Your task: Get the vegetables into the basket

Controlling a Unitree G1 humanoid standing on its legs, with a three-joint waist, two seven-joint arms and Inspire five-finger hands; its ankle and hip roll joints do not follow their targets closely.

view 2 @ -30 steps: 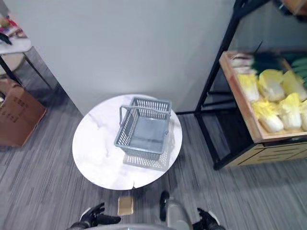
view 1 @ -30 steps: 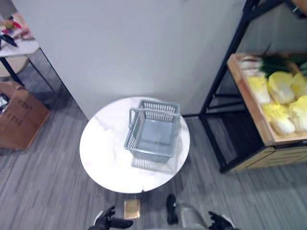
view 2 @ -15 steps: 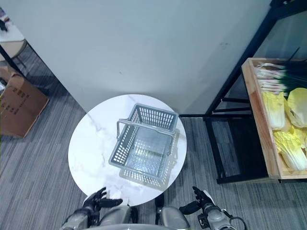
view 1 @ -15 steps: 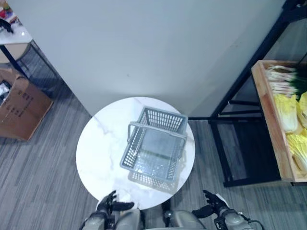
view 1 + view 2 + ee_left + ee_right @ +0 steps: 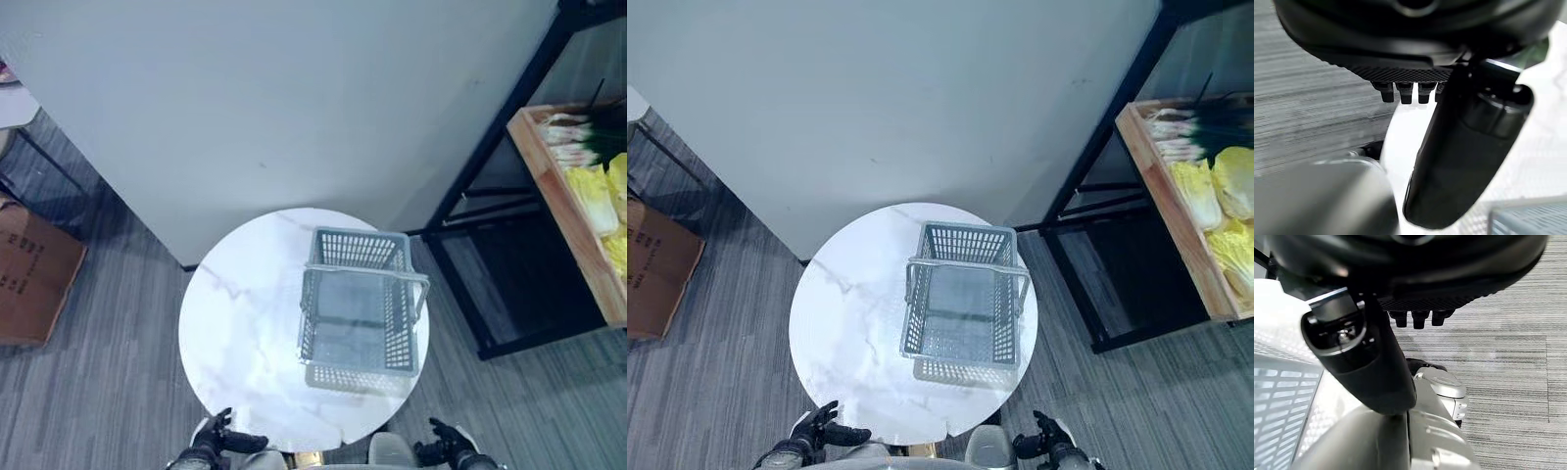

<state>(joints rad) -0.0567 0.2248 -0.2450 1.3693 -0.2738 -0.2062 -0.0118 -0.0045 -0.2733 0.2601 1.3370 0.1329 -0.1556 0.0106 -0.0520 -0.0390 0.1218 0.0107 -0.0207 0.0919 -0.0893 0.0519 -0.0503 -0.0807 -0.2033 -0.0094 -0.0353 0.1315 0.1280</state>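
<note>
The task looks barely begun — nothing has been put in the basket yet. The grey plastic basket stands upright on a round white marble table, toward the table's right side, its handle raised across the middle and its floor bare.

The vegetables — pale yellow cabbages and some green leafy stalks — lie in a wooden crate on a black metal shelf to the robot's right, well apart from the table. All of them are left to fetch.

The robot's left hand hangs at the near edge of the table, fingers relaxed and spread, holding nothing. Its right hand hangs just beside the table's near right edge, likewise loose and empty. A cardboard box sits on the grey floor far to the left.
</note>
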